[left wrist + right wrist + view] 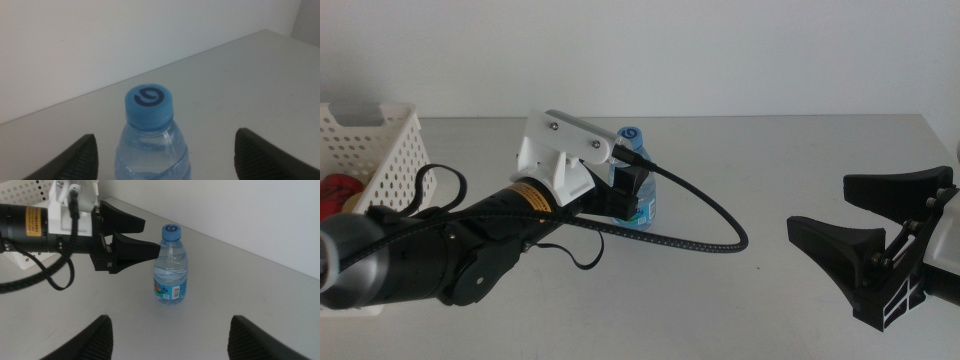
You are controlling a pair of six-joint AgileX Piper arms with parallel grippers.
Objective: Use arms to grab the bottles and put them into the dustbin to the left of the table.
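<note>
Bottles first: I count one on the table (790,170), a clear water bottle (170,267) with a blue cap (149,102), standing upright, long axis vertical, cap toward the ceiling. I take that bottle as my landmark.

From largest to smallest: the grey table runs wide under everything. One dustbin (380,140), the white perforated basket, sits well to the left of the bottle at the table's left end; something red (335,190) shows inside it, but I cannot make out what it is. Two arms are in view. My left gripper (145,237) has reached in from the dustbin side and is right at the bottle, its jaws spread wide with the bottle still just ahead of their tips; in the right wrist view one dark jaw tip appears to touch or nearly touch the bottle's shoulder, and I cannot tell which. A single thick black cable (710,215) loops from that arm's white housing across the table, to the right of the bottle. My right gripper (875,245) waits well to the right of the bottle, raised above the table, jaws also gaping wide, gripping nothing.
</note>
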